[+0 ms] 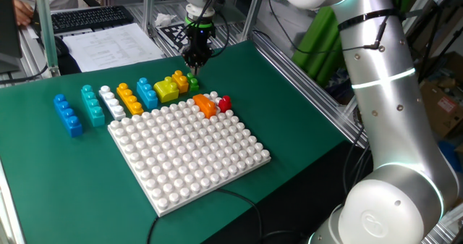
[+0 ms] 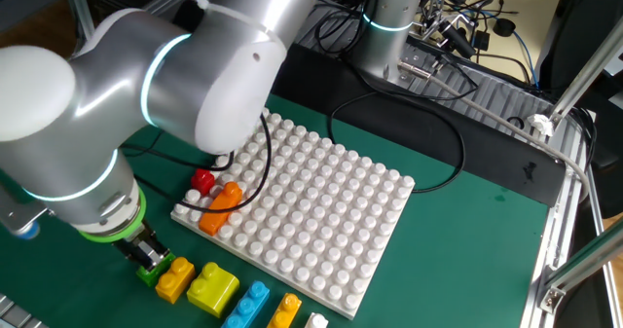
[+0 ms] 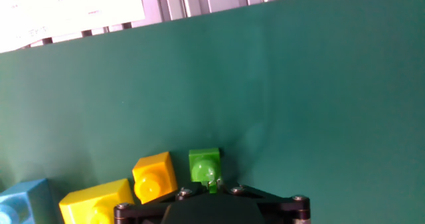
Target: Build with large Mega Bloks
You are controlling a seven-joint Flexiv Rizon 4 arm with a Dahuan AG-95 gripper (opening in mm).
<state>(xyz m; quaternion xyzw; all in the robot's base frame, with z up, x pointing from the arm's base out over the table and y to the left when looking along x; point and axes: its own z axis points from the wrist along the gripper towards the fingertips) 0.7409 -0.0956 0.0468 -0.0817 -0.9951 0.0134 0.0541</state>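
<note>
My gripper (image 1: 194,64) hangs right over a small green brick (image 1: 193,84) at the right end of a row of loose Mega Bloks on the green mat. In the hand view the green brick (image 3: 204,164) sits just ahead of the gripper (image 3: 211,184), with a sliver of green between the tips. The fingers are mostly hidden there, so their state does not show. From the other fixed view the gripper (image 2: 144,253) touches or nearly touches the green brick (image 2: 151,271). An orange brick (image 1: 205,106) and a red brick (image 1: 224,103) sit on the white baseplate (image 1: 188,153).
Left of the green brick the row holds a yellow-orange brick (image 1: 179,80), a yellow one (image 1: 166,90), then blue (image 1: 147,93), orange (image 1: 130,100), white (image 1: 111,103), teal (image 1: 92,105) and blue (image 1: 68,115) bricks. Papers (image 1: 108,45) lie beyond the mat. A black cable (image 2: 428,172) runs past the baseplate.
</note>
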